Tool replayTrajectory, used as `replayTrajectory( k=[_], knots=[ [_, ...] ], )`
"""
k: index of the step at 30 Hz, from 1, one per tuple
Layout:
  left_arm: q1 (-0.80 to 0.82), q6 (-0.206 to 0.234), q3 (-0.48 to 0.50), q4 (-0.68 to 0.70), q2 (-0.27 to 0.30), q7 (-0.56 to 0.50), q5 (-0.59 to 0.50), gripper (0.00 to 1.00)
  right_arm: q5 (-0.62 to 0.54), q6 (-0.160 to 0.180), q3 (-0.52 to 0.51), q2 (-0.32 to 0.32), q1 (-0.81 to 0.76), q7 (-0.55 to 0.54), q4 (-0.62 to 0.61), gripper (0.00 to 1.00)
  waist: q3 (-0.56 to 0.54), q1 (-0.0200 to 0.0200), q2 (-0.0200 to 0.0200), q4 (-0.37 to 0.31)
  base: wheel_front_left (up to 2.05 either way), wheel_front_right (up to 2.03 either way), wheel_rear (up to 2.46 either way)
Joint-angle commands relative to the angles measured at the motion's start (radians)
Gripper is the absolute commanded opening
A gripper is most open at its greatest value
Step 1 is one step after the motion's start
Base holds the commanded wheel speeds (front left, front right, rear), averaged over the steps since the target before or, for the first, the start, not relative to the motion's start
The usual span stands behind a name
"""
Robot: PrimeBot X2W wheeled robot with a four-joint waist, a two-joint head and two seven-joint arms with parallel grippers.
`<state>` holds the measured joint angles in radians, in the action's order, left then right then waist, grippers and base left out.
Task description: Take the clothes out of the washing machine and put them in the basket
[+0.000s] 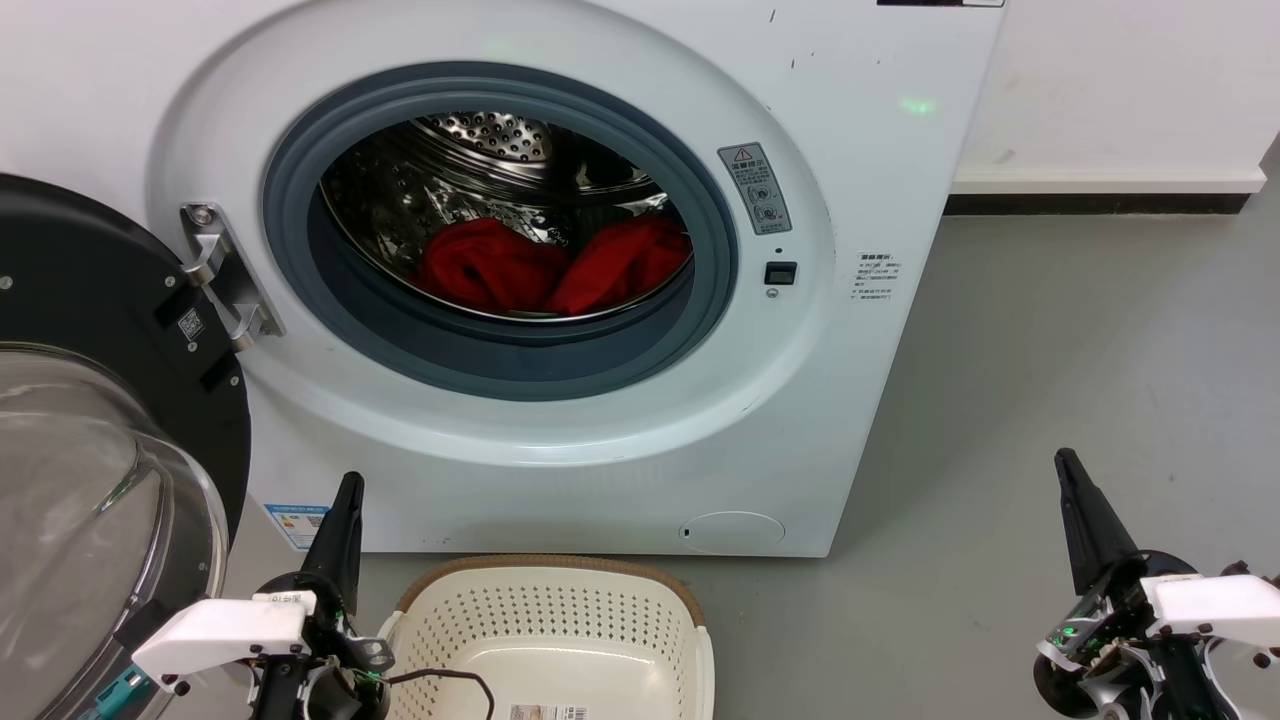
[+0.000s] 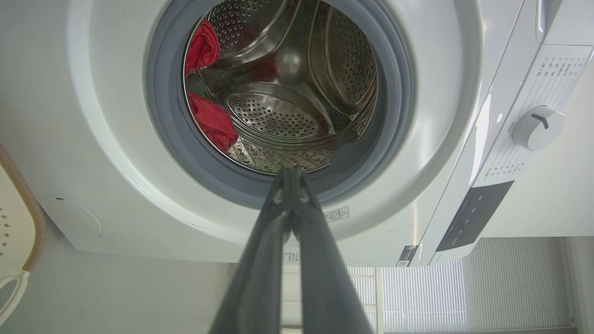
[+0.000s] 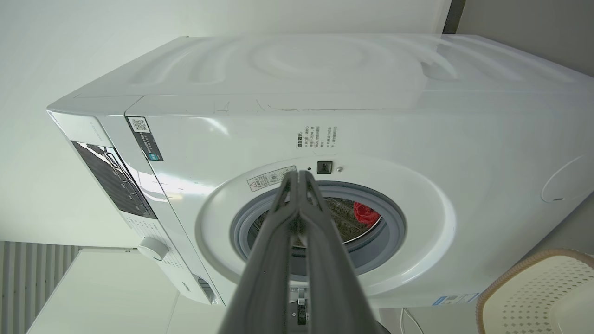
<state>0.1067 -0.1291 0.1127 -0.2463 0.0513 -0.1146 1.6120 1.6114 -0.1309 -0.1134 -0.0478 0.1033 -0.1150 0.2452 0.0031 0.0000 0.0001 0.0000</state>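
The left claw (image 1: 343, 505), closed and empty beside the cream plastic basket (image 1: 545, 563), sits nearer than the closed right claw (image 1: 1075, 490) to the two bright red fabric garments (image 1: 490, 265), side by side, far ahead inside the white washing machine (image 1: 600, 450).

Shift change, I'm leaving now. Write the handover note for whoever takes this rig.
Left pincer: shut, empty, low before the washing machine, beside the basket.
Right pincer: shut, empty, above the floor at the right.
Red garments: both lie side by side in the drum; door open.
Basket: the part in view holds no clothes.
Done: nothing taken out yet.
Left: lift out both garments and put them in the basket.
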Motion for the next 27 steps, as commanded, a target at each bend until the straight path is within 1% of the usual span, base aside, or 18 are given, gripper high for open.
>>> replayTrajectory(
  k=[1, 27],
  knots=[
    [0.006, -0.005, 0.003, 0.001, -0.002, -0.002, 0.002, 0.00, 0.003, 0.000, 0.000, -0.005, 0.012, -0.001, 0.001, 0.00, 0.000, 0.0000, -0.0001, 0.000, 0.00, 0.00, 0.00],
    [0.006, -0.005, 0.003, 0.001, -0.002, -0.002, 0.002, 0.00, 0.003, 0.000, 0.000, -0.005, 0.012, -0.001, 0.001, 0.00, 0.000, 0.0000, -0.0001, 0.000, 0.00, 0.00, 0.00]
  ],
)
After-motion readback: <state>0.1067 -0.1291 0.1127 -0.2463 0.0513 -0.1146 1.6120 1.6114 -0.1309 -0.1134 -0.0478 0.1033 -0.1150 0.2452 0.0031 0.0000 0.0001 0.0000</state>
